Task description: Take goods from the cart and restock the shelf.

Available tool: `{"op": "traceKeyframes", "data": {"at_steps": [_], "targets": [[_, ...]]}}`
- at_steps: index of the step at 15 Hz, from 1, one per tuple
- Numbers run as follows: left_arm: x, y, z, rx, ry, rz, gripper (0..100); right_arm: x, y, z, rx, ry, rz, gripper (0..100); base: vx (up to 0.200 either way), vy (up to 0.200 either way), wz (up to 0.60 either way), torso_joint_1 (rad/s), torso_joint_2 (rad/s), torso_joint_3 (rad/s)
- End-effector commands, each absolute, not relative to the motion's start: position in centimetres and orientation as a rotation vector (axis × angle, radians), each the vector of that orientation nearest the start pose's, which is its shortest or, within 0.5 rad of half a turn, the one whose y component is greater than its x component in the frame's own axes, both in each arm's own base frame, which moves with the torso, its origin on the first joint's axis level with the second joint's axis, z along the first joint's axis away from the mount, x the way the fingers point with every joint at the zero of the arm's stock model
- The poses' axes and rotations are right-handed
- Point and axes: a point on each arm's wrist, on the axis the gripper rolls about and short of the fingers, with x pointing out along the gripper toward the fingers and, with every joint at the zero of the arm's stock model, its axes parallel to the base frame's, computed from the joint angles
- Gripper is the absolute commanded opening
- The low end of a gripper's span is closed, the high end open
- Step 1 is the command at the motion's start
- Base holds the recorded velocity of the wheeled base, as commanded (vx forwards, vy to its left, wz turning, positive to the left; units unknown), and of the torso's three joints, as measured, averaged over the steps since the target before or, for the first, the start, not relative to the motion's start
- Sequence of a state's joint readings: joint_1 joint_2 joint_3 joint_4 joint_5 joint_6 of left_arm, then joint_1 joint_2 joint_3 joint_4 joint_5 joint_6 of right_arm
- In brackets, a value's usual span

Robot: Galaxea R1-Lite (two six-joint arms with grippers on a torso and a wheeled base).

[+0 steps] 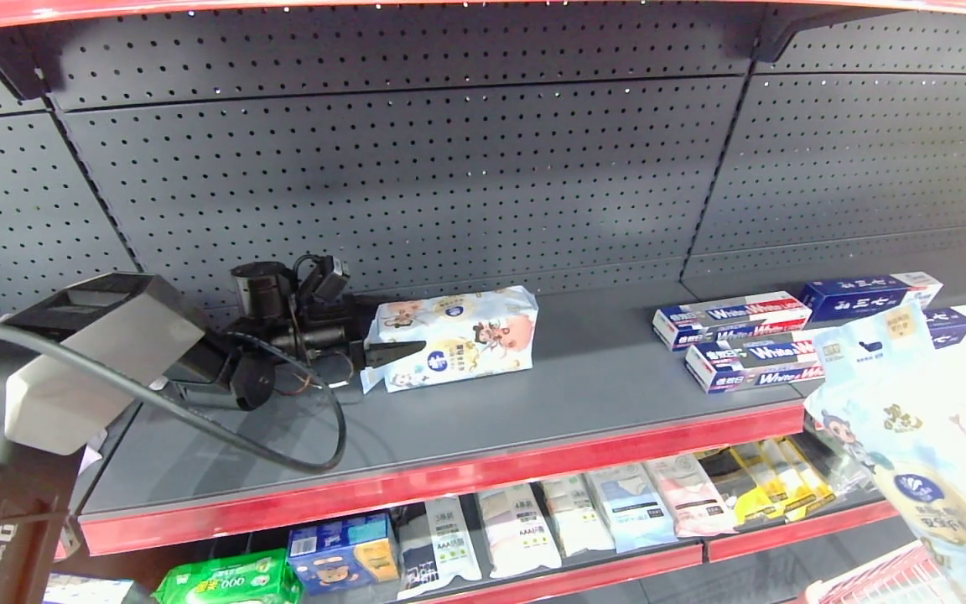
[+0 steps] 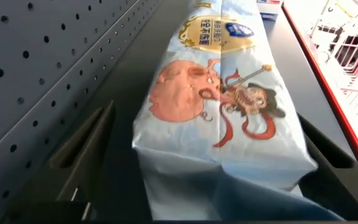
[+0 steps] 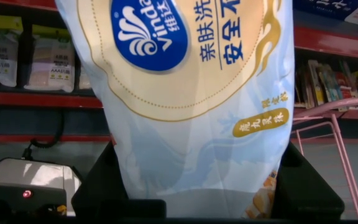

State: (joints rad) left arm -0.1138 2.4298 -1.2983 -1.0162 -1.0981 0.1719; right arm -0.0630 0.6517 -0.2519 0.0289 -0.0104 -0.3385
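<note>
Head view: the left gripper (image 1: 382, 352) straddles one end of the tissue pack (image 1: 458, 335), which lies by the shelf's (image 1: 584, 403) back edge. A second pack (image 1: 911, 436) hangs beyond the front edge.
Left wrist view: the fingers are spread, so back straight out without dragging the pack.
Right wrist view: the right gripper (image 3: 210, 180) clamps the second pack.

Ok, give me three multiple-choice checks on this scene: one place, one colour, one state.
1. The tissue pack at the left gripper lies: A in the cart; B on the grey shelf; C on the floor.
2. That shelf's front edge is: A red; B yellow; C green.
3. The right gripper is: A open, empty; B shut on a toothpaste box; C shut on a second tissue pack.
Answers: B, it rests on the board; A, a red strip fronts it; C, that pack sits clamped in it.
</note>
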Motion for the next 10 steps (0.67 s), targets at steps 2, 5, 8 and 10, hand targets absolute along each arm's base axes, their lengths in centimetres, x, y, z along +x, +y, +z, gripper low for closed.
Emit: {"op": "traceKeyframes", "data": {"at_steps": [2, 5, 8, 10], "targets": [[45.5, -7.3, 6.2, 0.1, -0.006, -1.203, 0, 4.3, -0.3, 13.8, -0.322, 0.439, 0.003, 0, 0.0, 0.0, 0.0, 0.0, 0.0, 0.0], [45.4, -7.3, 6.1, 0.091, 0.002, -1.198, 0, 4.3, -0.3, 13.8, -0.321, 0.439, 0.001, 0, 0.0, 0.0, 0.0, 0.0, 0.0, 0.0], [44.8, -7.2, 6.8, 0.092, 0.001, -1.2, 0, 4.3, -0.3, 13.8, -0.321, 0.439, 0.002, 0, 0.0, 0.0, 0.0, 0.0, 0.0, 0.0], [43.1, -7.1, 7.6, 0.069, 0.034, -1.204, 0, 4.4, -0.3, 13.9, -0.321, 0.437, 0.002, 0, 0.0, 0.0, 0.0, 0.0, 0.0, 0.0]]}}
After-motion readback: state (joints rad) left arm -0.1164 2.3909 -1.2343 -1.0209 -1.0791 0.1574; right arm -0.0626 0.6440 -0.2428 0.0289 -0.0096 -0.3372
